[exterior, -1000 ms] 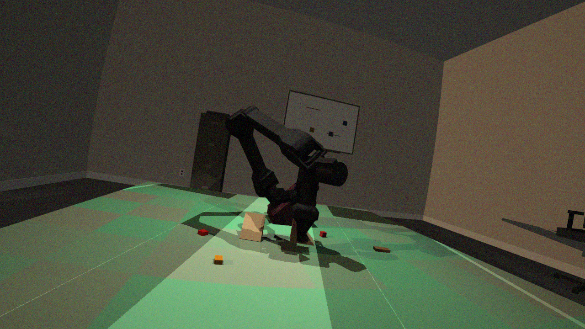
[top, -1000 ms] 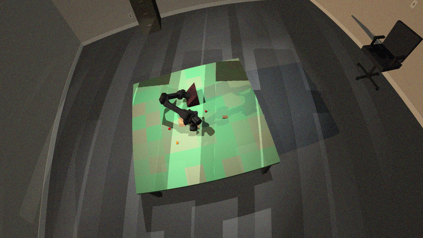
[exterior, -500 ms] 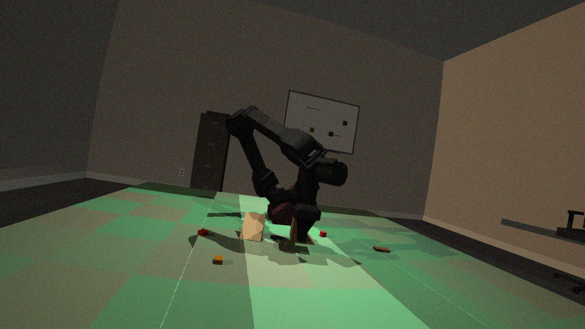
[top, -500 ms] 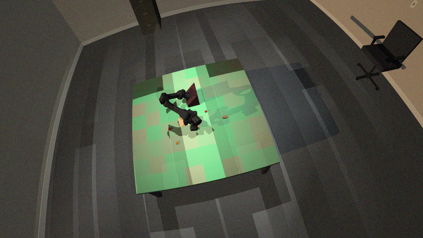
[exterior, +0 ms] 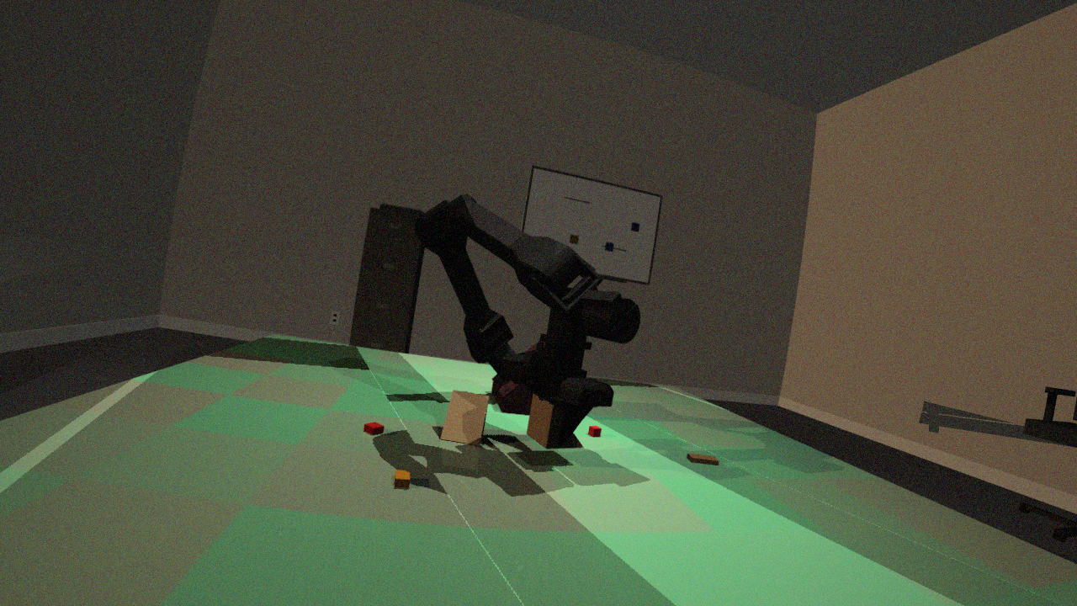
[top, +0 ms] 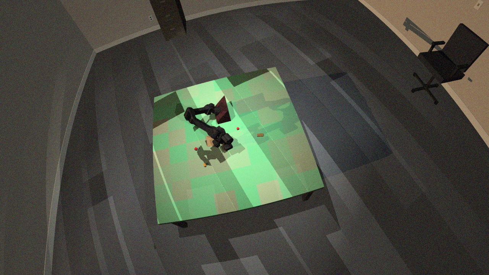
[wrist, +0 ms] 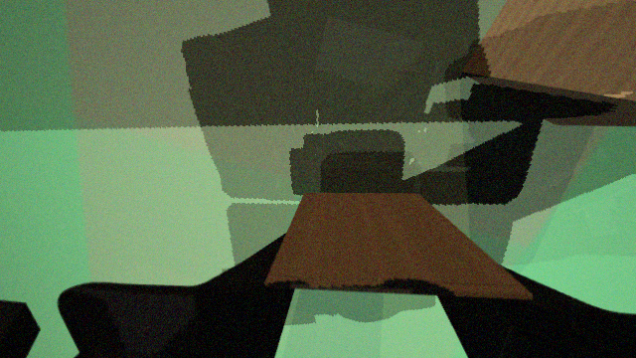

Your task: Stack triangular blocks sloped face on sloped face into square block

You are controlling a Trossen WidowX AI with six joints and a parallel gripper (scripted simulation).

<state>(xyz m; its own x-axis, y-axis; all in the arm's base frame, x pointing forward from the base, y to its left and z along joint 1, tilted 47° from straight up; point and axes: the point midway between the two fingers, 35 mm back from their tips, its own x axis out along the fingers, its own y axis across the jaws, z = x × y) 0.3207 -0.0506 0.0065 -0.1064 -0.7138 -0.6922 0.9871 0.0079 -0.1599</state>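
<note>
My gripper [exterior: 557, 431] [wrist: 359, 235] is shut on a brown triangular block [exterior: 539, 420] [wrist: 383, 239]. It holds the block slightly above the table [top: 270, 170] [exterior: 361, 557], with a shadow below in the exterior view. The arm hides most of this block in the top view, and its sloped face is hard to make out. The other triangular block [top: 209, 141] [exterior: 464, 418] [wrist: 571, 50] stands on the table, left of the held block in the exterior view and at upper right in the wrist view. The two blocks are apart.
One red cube [top: 195, 148] [exterior: 373, 427] lies left of the blocks, another red cube [top: 237, 128] [exterior: 594, 431] to their right. An orange cube [top: 205, 165] [exterior: 401, 479] lies nearer the front. A flat brown piece [top: 260, 135] [exterior: 702, 459] lies farther right. A dark red panel [top: 222, 112] stands by the arm's base.
</note>
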